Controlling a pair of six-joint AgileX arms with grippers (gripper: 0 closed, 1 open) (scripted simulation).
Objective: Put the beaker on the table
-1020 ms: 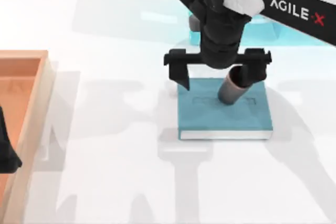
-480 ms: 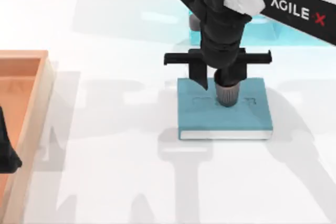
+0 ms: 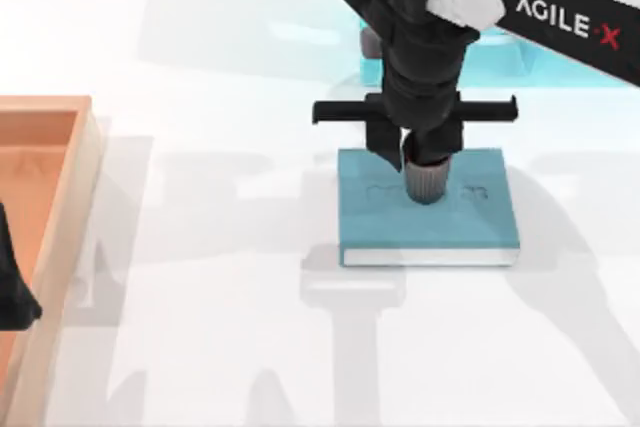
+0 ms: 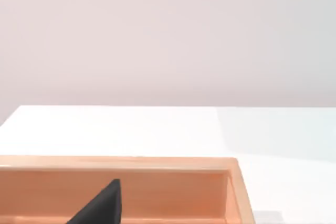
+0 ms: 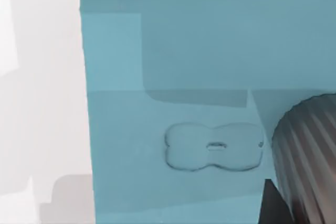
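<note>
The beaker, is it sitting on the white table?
No, the beaker stands on the teal book, gripped by the right gripper.

Beaker [image 3: 427, 179] on book [image 3: 428, 227]; tray [image 3: 45, 217] far left.

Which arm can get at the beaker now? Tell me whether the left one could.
Probably not the left: its gripper sits parked over the tray, far off. The right gripper already clasps the beaker on the book.

The right arm's black claw [image 3: 414, 152] points down, fingers clamped on the ribbed reddish-brown beaker [image 3: 426, 179]; the left claw [image 3: 14, 292], seemingly parked, sits far left of it.
</note>
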